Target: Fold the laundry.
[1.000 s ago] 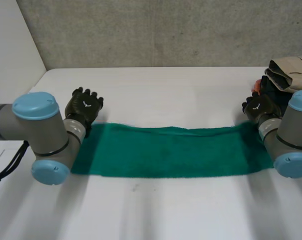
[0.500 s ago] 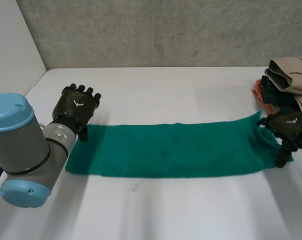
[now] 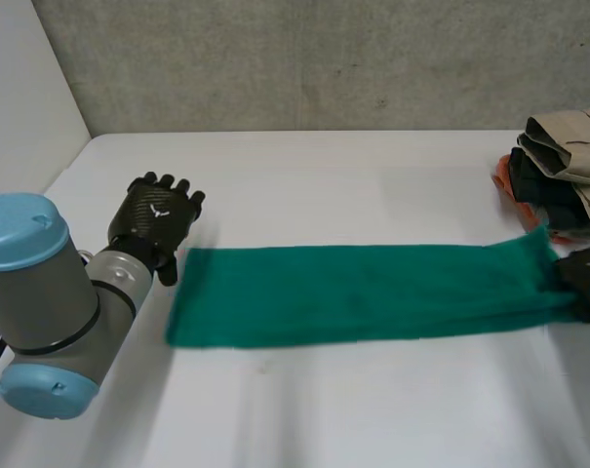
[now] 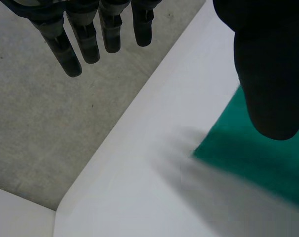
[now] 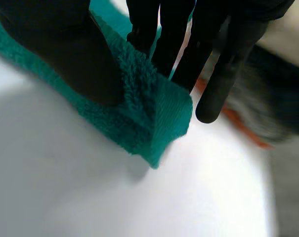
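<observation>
towel: green terry towel point(image 3: 363, 292), fluffy nap, lying as one long flat strip across the white table point(image 3: 324, 166).
left hand: left hand point(image 3: 158, 219) is just beside the strip's left end, fingers point(image 4: 85, 42) straight, holding nothing.
right hand: right hand point(image 3: 589, 278) is on the right end. Check your right wrist view: thumb and fingers pinch the bunched edge.
clutter: beige, black and orange clothes pile point(image 3: 563, 161) just behind that hand.

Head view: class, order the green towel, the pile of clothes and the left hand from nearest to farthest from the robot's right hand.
Measured from the right hand:
1. green towel: its end is pinched in that hand.
2. pile of clothes: just beyond the hand, at the right edge of the table.
3. left hand: far across, open, near the towel's other end.
</observation>
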Tool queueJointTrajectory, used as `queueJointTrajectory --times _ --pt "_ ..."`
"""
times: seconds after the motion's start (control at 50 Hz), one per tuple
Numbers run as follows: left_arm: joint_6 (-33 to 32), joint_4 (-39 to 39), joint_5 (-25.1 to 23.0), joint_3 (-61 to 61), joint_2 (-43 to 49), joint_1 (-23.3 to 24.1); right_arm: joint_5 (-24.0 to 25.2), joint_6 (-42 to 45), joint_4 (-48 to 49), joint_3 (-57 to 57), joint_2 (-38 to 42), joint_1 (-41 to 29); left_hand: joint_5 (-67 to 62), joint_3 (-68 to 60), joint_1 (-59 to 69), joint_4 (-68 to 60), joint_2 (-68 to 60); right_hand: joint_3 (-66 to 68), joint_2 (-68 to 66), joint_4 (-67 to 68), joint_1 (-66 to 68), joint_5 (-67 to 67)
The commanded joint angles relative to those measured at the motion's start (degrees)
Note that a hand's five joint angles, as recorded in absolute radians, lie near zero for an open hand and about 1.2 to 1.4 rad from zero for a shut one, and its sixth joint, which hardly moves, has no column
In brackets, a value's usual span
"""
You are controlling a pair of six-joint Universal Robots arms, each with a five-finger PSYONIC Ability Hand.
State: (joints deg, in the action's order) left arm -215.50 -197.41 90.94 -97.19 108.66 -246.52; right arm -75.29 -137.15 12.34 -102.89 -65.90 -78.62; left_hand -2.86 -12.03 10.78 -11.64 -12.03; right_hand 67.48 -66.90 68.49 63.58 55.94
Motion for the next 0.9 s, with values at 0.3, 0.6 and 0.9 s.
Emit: queueJointTrajectory --times 0.3,0.6,0.9 --pt "0.1 0.0 0.0 -4.1 -6.9 -0.4 1.5 17.5 22.2 1.2 -8.1 -30.4 2.9 2.0 -0.8 1.6 2.0 12.5 -13.1 11.5 16.4 14.1" --pt "0.8 -0.5 0.0 -3.0 -7.1 0.1 7.5 19.3 15.7 7.2 8.8 -53.1 2.9 2.0 -0.8 1.6 2.0 -57.5 56.9 -58.5 -53.6 -55.9" --pt "3.2 -0.5 0.6 5.5 -1.3 9.1 0.7 -18.5 -3.1 -3.0 -7.9 -33.8 2.9 2.0 -0.8 1.6 2.0 -57.5 56.9 -58.5 -53.6 -55.9"
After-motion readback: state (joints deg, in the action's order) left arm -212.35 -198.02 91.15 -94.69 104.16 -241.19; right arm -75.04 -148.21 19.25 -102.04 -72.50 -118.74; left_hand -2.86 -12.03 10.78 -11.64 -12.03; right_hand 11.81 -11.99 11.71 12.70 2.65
